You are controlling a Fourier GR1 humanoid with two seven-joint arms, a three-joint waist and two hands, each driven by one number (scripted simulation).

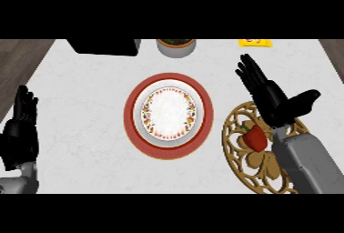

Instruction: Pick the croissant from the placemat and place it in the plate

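Right hand [272, 98] hovers open-fingered over placemat [236, 136], lining up on croissant; left hand [20, 132] rests open; plate [168, 113] bare.

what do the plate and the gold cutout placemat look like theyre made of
Plate: probably glazed ceramic, smooth white with a printed floral ring near the rim. Gold placemat: an openwork mat, maybe metal or stiff plastic; its cutouts show the counter through them, though the look leaves it open.
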